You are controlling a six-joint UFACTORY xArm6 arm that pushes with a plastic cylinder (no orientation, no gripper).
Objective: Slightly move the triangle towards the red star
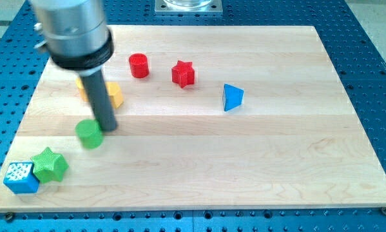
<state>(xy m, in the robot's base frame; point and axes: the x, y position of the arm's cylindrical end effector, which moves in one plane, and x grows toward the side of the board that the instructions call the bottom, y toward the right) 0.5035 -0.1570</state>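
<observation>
A pale wooden board lies on a blue perforated table. The blue triangle block sits right of centre, with the red star block near it at ten o'clock, nothing between them. A red cylinder block stands at nine o'clock from the star. The dark rod leans in from the view's top left, partly hiding an orange block; my tip just touches a green cylinder block, well apart from the triangle. At seven o'clock, a green star block touches a blue cube block.

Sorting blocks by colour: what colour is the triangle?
Blue. The triangle shows clearly in the camera view, right of the red star.
</observation>
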